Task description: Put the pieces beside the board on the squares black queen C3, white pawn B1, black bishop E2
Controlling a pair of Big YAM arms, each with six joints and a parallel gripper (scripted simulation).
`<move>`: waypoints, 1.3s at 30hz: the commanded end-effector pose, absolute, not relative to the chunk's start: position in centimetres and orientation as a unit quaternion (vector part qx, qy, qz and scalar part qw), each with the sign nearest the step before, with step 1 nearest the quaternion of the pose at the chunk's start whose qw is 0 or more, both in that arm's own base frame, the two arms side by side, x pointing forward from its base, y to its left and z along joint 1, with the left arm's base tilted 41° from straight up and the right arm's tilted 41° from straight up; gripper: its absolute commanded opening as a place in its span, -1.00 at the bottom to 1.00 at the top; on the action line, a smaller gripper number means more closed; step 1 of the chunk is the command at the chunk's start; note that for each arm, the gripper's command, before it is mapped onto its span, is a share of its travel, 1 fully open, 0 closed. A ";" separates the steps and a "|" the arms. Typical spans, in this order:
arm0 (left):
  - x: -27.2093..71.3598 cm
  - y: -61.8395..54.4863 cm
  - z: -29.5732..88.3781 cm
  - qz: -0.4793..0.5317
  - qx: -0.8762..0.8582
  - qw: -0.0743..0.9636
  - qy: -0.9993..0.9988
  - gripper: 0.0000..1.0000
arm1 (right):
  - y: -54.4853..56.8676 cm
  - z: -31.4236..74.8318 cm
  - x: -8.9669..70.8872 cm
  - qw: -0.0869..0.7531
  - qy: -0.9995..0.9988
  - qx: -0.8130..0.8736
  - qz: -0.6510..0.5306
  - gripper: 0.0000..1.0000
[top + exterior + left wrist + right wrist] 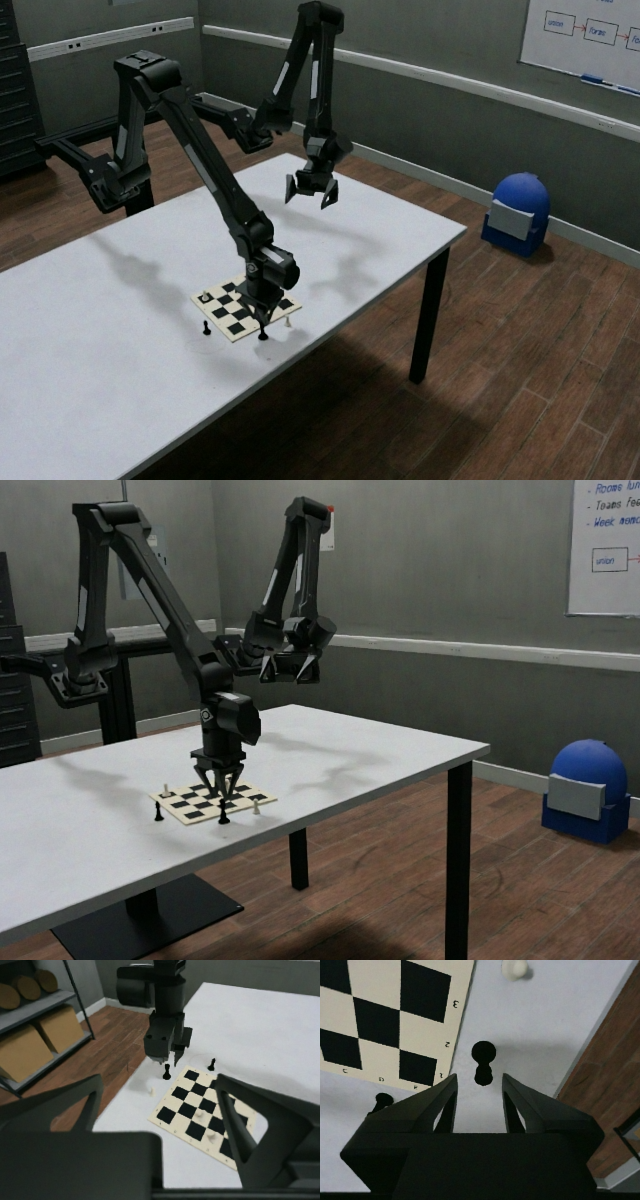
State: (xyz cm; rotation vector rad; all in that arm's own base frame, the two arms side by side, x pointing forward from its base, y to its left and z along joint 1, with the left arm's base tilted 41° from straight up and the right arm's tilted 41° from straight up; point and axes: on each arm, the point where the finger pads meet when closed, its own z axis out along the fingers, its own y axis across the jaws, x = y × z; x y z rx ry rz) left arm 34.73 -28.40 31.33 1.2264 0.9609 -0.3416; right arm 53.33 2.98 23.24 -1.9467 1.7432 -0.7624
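The black queen [262, 334] [223, 818] [166, 1074] [483, 1052] stands upright beside the board [236, 328] [193, 814] [166, 1115] [376, 1019]. The shorter black piece, apparently the bishop [206, 328] [158, 813] [211, 1065] [384, 1100], stands beside another edge. The white pawn [287, 322] [255, 807] [152, 1092] [515, 968] stands off the board, past the queen. My right gripper [263, 321] [221, 796] [479, 1080] points down just above the queen, fingers partly open, nothing between them. My left gripper [307, 204] [284, 680] is wide open and empty, high over the table's far part.
A white piece [205, 296] [165, 792] stands on a corner square. Two more white pieces show on the board in the left wrist view, one [200, 1114] near the other [212, 1136]; the right arm mostly hides them in the top and exterior views. The table's front edge runs close beyond the queen and pawn.
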 end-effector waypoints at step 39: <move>41.0 -32.0 33.2 -0.149 0.643 0.659 0.361 1.00 | 3.8 28.0 51.1 0.228 0.624 -0.690 -0.286 -0.90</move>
